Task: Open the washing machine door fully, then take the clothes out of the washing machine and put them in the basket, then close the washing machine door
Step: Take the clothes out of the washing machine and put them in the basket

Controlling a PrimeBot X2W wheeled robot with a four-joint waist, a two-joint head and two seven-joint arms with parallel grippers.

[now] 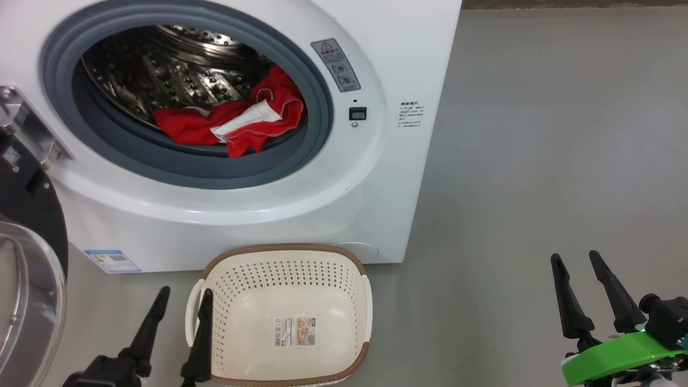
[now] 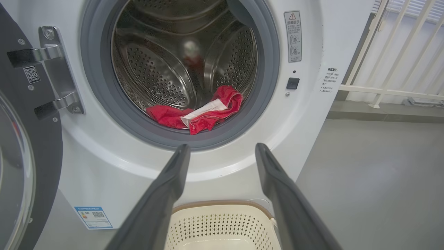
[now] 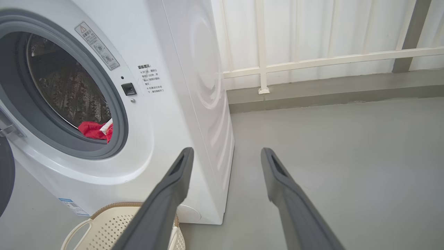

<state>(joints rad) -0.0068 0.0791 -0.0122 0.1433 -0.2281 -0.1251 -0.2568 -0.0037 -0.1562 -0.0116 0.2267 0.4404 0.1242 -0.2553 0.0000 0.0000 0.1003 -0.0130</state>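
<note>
My head camera's edge crops the round black-rimmed glass door [image 1: 32,215]; print on the grey warning sticker [image 1: 336,64] is illegible.

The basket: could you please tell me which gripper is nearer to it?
Left. The left gripper is by the basket's left handle; the right gripper stands off to its right.

L pincer [image 1: 185,292] & R pincer [image 1: 574,257] both low, fingers spread wide, empty, pointing fwd.

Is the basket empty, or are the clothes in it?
Empty: the basket holds nothing over its label sticker; the red clothes lie in the drum.
</note>
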